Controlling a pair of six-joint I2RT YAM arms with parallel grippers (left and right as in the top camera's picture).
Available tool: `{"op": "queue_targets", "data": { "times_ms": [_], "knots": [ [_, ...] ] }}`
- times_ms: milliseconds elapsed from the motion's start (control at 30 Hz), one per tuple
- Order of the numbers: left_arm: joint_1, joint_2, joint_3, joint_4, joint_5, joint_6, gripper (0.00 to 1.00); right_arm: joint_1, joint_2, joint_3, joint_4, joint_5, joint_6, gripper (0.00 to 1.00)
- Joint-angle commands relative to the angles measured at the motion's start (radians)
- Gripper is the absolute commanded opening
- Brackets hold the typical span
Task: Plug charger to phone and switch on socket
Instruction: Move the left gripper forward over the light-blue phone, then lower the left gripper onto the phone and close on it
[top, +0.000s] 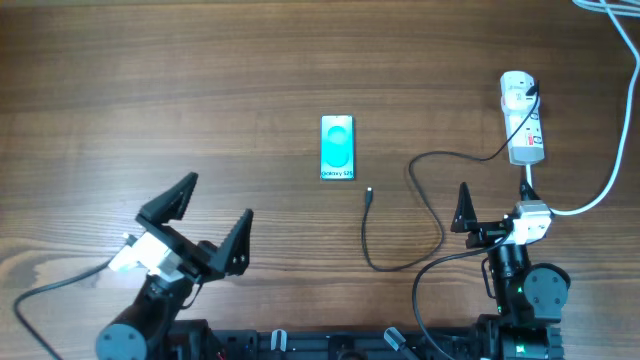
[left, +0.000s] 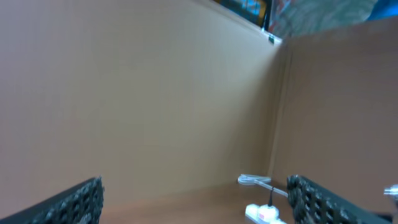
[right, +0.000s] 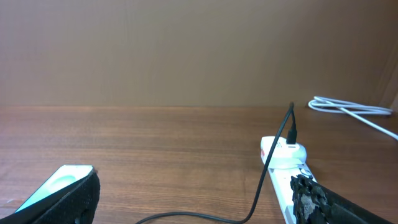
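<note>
The phone (top: 337, 147) lies flat mid-table with its turquoise screen up; its far end shows in the right wrist view (right: 59, 179). The white socket (top: 522, 120) lies at the far right, with the charger's plug in its far end. The charger (top: 432, 205), a thin black cable, loops across the table, and its connector tip lies loose a little below and right of the phone. The socket (right: 281, 160) and cable (right: 264, 180) also show in the right wrist view. My left gripper (top: 210, 218) is open and empty at the near left. My right gripper (top: 495, 222) is open and empty just in front of the socket.
A pale blue-white thick cable (top: 620, 140) runs down the right edge from the socket's near end. It also shows in the right wrist view (right: 348, 109). The left wrist view shows the socket (left: 264, 213) far off and brown walls behind.
</note>
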Motion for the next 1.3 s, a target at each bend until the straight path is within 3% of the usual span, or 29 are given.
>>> {"op": "queue_targets", "data": {
  "times_ms": [0, 133, 300, 400, 500, 633, 667, 733, 867, 933, 1100, 1267],
  "knots": [
    [0.008, 0.137, 0.196, -0.111, -0.010, -0.014, 1.00, 0.004, -0.005, -0.002, 0.005, 0.011, -0.011, 0.99],
    [0.008, 0.356, 0.464, -0.340, 0.058, -0.013, 1.00, 0.004, -0.005, -0.002, 0.005, 0.011, -0.011, 1.00],
    [0.007, 0.636, 0.789, -0.801, 0.080, 0.053, 1.00, 0.004, -0.005, -0.002, 0.005, 0.011, -0.011, 1.00],
    [0.005, 0.751, 0.874, -0.940, 0.080, 0.055, 1.00, 0.004, -0.005, -0.002, 0.005, 0.011, -0.011, 1.00],
    [-0.046, 0.830, 0.906, -0.967, 0.073, 0.055, 1.00, 0.004, -0.005, -0.002, 0.005, 0.011, -0.011, 0.99],
    [-0.246, 1.018, 1.110, -1.170, -0.180, 0.109, 1.00, 0.004, -0.005, -0.002, 0.005, 0.011, -0.011, 1.00],
    [-0.302, 1.106, 1.214, -1.293, -0.282, 0.110, 1.00, 0.004, -0.005, -0.002, 0.005, 0.011, -0.011, 1.00],
    [-0.377, 1.283, 1.394, -1.481, -0.320, 0.139, 1.00, 0.004, -0.005, -0.002, 0.005, 0.011, -0.011, 1.00],
    [-0.451, 1.435, 1.449, -1.481, -0.076, 0.089, 1.00, 0.004, -0.005, -0.002, 0.005, 0.011, -0.010, 1.00],
    [-0.467, 1.467, 1.449, -1.471, -0.077, 0.086, 1.00, 0.004, -0.005, -0.002, 0.005, 0.011, -0.011, 1.00],
    [-0.491, 1.488, 1.461, -1.555, -0.340, -0.142, 0.99, 0.004, -0.005, -0.002, 0.005, 0.011, -0.011, 1.00],
    [-0.539, 1.747, 1.754, -1.820, -0.507, -0.168, 0.99, 0.004, -0.005, -0.002, 0.005, 0.011, -0.011, 1.00]
  ]
}}
